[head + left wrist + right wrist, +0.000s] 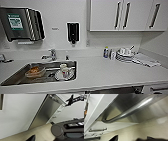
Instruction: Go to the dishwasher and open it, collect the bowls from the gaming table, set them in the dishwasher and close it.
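Note:
The dishwasher [46, 112] is a stainless-steel front set between white cabinet doors, and its door looks flush with them. In the left wrist view its bar handle [53, 98] runs along the top edge of the door. The right wrist view has the same handle [134, 109] very close, a round steel bar bending into the steel door [125, 100]; my right arm is right beside it and not touching it. The bowls and the gaming table are out of view.
The head view looks down on a white counter [105, 72]. A steel sink [15, 77] holds dirty dishes and mugs [65, 71]. A tap [52, 55], stacked plates [123, 56] and a cloth [147, 61] stand further back. Wall cabinets [125, 15] hang above. The floor [140, 130] is beige.

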You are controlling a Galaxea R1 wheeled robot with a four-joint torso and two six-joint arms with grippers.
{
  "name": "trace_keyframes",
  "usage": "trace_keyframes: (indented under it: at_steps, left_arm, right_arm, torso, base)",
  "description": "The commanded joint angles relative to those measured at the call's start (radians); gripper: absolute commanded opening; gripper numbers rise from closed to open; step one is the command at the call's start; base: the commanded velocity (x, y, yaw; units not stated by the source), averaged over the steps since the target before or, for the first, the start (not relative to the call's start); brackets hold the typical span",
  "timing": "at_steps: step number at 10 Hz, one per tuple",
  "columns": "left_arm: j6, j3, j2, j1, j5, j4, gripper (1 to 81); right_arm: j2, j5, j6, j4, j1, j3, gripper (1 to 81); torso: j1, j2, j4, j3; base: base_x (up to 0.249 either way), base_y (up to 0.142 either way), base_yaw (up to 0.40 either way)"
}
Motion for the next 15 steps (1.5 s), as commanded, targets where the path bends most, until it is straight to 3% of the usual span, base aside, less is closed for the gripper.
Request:
trace_keyframes:
  at_steps: [1,4,5,7,8,10,15]
  left_arm:
    - [0.001,-0.004,-0.06,-0.05,-0.018,0.005,81.1]
    - [0.0,-0.054,-0.042,-0.05,-0.044,0.0,81.1]
    - [-0.022,-0.097,-0.027,-0.049,-0.087,0.003,81.1]
    - [-0.074,-0.139,-0.017,-0.05,-0.113,0.017,81.1]
    - [-0.074,-0.14,-0.019,-0.049,-0.113,0.028,81.1]
    - [-0.076,-0.137,-0.024,-0.05,-0.115,0.052,81.1]
    - [-0.076,-0.142,-0.031,-0.05,-0.127,0.102,81.1]
  right_arm:
    - [0.011,-0.09,0.092,0.011,0.172,-0.047,81.1]
    - [0.097,-0.144,0.114,0.01,0.197,-0.129,81.1]
    - [0.109,-0.144,0.114,0.01,0.194,-0.146,81.1]
    - [0.111,-0.144,0.115,0.014,0.197,-0.17,81.1]
    - [0.114,-0.144,0.128,0.023,0.2,-0.19,81.1]
    - [0.113,-0.142,0.255,0.011,0.2,-0.219,81.1]
    - [0.123,-0.139,0.404,0.019,0.238,-0.288,81.1]
  torso:
    - [0.0,0.0,0.0,0.0]
    - [0.0,0.0,0.0,0.0]
    - [0.0,0.0,0.0,0.0]
    - [0.001,0.0,0.0,0.0]
    - [0.001,0.0,0.0,-0.001]
    - [0.001,0.0,0.0,-0.001]
    - [0.001,0.0,0.0,-0.001]
  base:
    - [0.0,0.0,0.0]
    - [0.0,0.0,0.0]
    - [0.0,0.0,0.0]
    - [0.0,0.0,0.0]
    - [0.0,0.0,0.0]
    - [0.0,0.0,0.0]
    - [0.0,0.0,0.0]
